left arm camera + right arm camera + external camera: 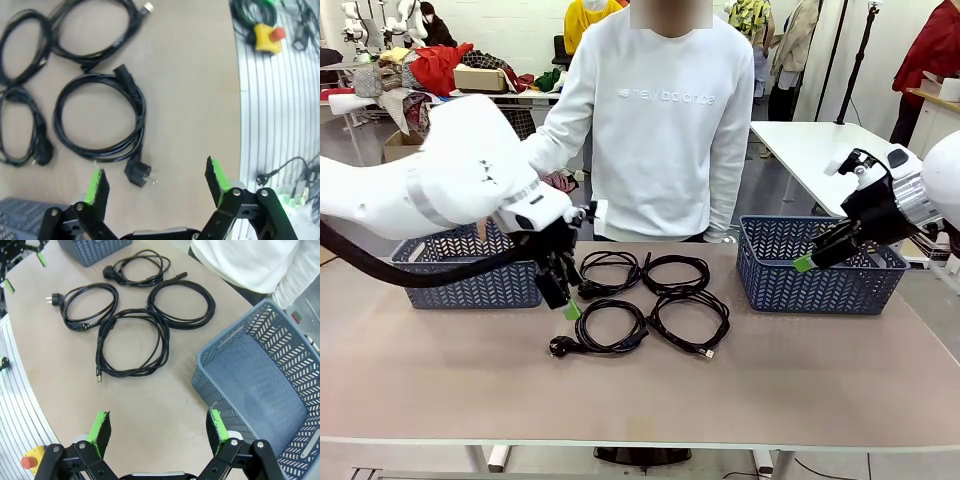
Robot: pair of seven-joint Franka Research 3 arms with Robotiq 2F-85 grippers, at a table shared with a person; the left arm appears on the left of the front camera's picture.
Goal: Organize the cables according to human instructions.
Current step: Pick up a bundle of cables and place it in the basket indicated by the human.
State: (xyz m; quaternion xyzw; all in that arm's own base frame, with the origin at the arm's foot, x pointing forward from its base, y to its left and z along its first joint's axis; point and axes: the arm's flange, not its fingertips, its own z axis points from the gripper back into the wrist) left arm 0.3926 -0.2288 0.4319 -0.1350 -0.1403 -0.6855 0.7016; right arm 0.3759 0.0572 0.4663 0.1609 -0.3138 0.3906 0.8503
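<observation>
Left tool [157, 180] wide open, empty, hovering over tabletop [200, 100]. Four cables [165, 342] lie coiled flat. The mains-plug cable [143, 112] is just ahead of its fingertips, other three beyond. Right tool [158, 425] open, empty, basket [235, 335] just ahead. Cords probably light, floppy, slick: pinch across the bundled strands, not the plug, or the loops spill.

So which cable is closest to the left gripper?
The near-left coil with the round two-pin plug; that plug lies just ahead of the left gripper.
</observation>
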